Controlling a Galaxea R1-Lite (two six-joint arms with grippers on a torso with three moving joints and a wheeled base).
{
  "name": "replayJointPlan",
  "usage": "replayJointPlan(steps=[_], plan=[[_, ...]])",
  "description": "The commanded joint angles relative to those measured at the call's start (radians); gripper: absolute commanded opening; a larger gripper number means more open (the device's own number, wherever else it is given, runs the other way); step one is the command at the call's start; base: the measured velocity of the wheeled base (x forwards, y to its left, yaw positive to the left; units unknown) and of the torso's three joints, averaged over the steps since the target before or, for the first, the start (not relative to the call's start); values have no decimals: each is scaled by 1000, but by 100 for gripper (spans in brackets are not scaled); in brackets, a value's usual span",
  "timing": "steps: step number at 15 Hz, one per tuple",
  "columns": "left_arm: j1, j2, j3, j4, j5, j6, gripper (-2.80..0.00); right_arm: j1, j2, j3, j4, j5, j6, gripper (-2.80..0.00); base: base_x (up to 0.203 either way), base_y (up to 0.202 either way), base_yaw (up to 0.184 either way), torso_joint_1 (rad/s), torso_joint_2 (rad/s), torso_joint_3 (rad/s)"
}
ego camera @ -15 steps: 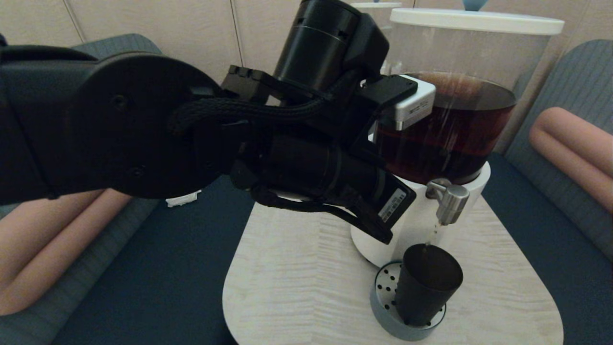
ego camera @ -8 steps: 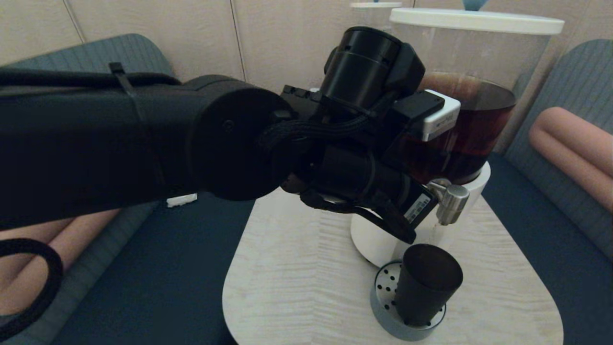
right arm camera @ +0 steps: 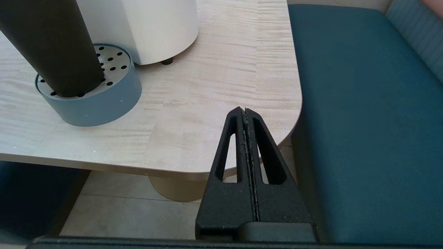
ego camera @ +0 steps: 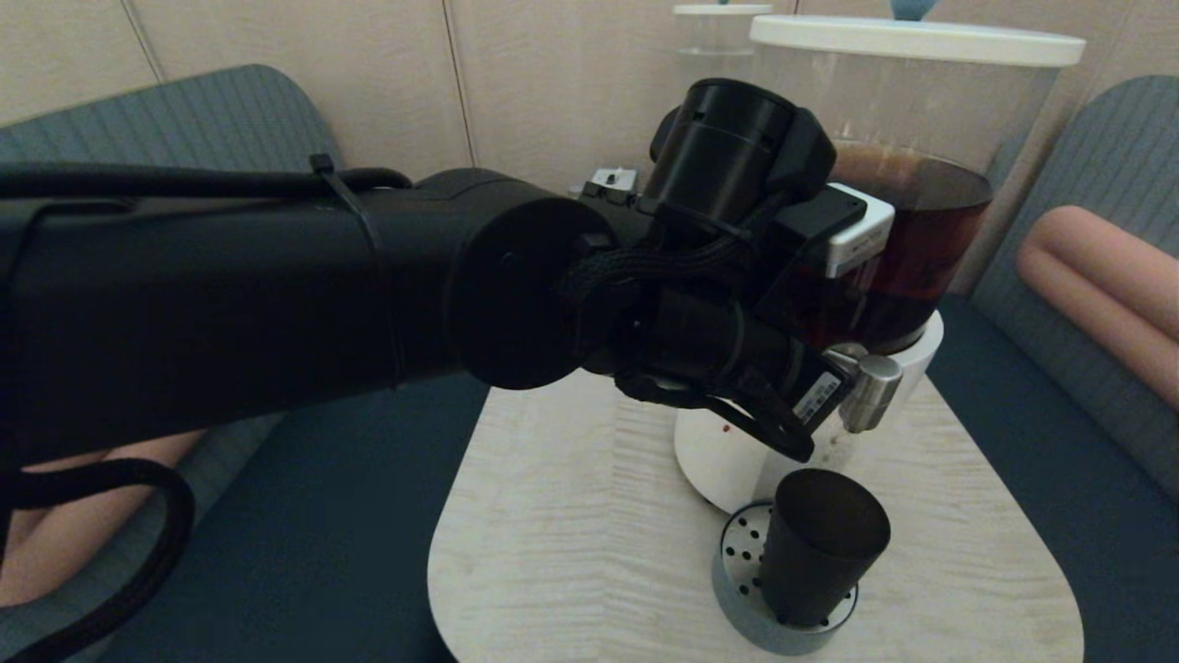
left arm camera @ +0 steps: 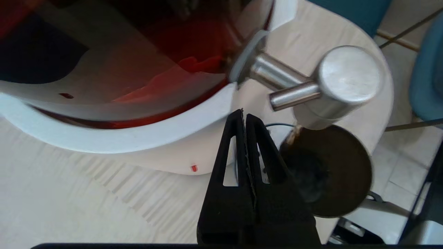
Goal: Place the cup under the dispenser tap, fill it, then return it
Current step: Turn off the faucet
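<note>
The cup (ego camera: 822, 545) stands on the drip tray (ego camera: 737, 589) under the dispenser tap (left arm camera: 332, 83), filling step. The left gripper (left arm camera: 244, 114), jaws pressed together, sits at the tap's nine o'clock and likely must work the lever next; the right gripper (right arm camera: 244, 112), also pressed together, is parked.

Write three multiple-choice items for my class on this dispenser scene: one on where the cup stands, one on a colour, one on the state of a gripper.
1. Where does the cup stand?
A. on the perforated drip tray below the dispenser tap
B. on the seat
C. in a gripper

2. What colour is the dispenser's liquid?
A. clear
B. dark brown
C. green

3. How is the left gripper?
A. shut on the cup
B. wide open
C. shut, empty, beside the tap

Answers: A, the cup rests on the tray; B, the tank shows dark brown; C, its fingers meet with nothing between.
</note>
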Motion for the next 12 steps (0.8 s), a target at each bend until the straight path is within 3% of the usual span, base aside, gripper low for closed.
replayJointPlan(steps=[1,12], plan=[[0,-3,-1,-3,5,4,-280,0,1,0,1,0,0,-280,0,0,0,0,0,0],[3,6,-1,-119,25,1,-280,0,1,-1,1,0,0,-280,0,0,0,0,0,0]])
